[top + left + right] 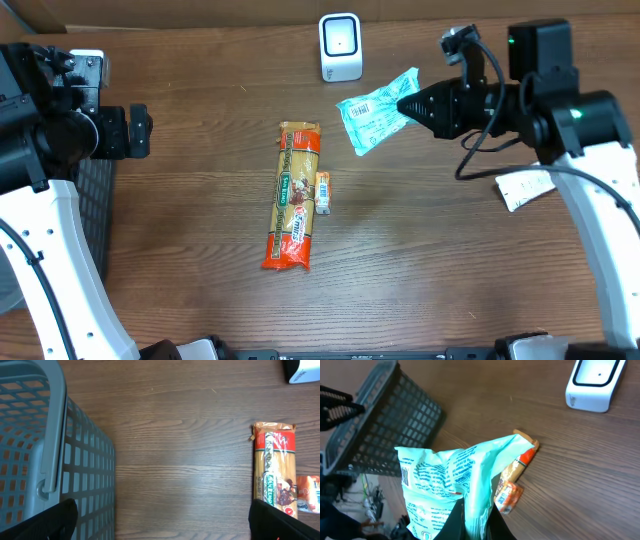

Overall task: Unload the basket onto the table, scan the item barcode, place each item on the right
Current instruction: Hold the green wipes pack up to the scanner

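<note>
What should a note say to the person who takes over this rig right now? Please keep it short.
Grippers: the left gripper is open and empty, beside the basket. The right gripper is shut on the teal packet.
Things: the teal packet hangs above the table, just right of the scanner. The pasta pack lies mid-table with the small packet beside it.
Done: the teal packet is lifted.
Left: show its barcode to the scanner. Whether a scan has registered cannot be seen.
</note>
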{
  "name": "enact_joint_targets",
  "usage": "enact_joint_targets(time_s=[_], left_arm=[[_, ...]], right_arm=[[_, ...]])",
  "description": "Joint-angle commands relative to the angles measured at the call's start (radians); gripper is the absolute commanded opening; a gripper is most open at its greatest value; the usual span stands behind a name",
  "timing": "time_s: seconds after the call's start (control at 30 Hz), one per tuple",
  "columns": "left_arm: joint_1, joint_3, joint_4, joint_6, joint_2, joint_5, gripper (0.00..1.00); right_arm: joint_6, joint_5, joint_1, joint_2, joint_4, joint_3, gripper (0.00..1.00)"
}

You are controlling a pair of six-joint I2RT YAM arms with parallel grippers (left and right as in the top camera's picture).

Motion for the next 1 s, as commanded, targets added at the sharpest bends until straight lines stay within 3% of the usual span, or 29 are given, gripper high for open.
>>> enact_joint_targets(time_s=[0.0,0.37,0.53,0.67,0.8,0.97], left_arm=[[0.003,0.000,0.003,0.011,0.006,-0.006,0.99],[0.003,0.000,0.003,0.011,0.006,-0.006,1.00],[0.003,0.000,0.003,0.011,0.006,-0.006,1.00],[0.003,0.000,0.003,0.011,0.006,-0.006,1.00],[0.003,0.000,0.003,0.011,0.006,-0.006,1.00],[0.003,0.000,0.003,0.011,0.006,-0.006,1.00]], right_arm=[[0.068,-0.004,-0.010,-0.026,0.000,0.006,0.04],[0.110,0.169,-0.009,-0.049,-0.007,0.006,0.04],[0.162,0.337,0.020,-0.045,-0.028,0.028,0.03],[0.164,0.552,0.108,0.008,-0.076,0.148,0.03],[0.099,0.896,0.223,0.129,-0.097,0.319,0.03],[-0.142,1.236,0.303,0.282,0.115,0.353,0.04]])
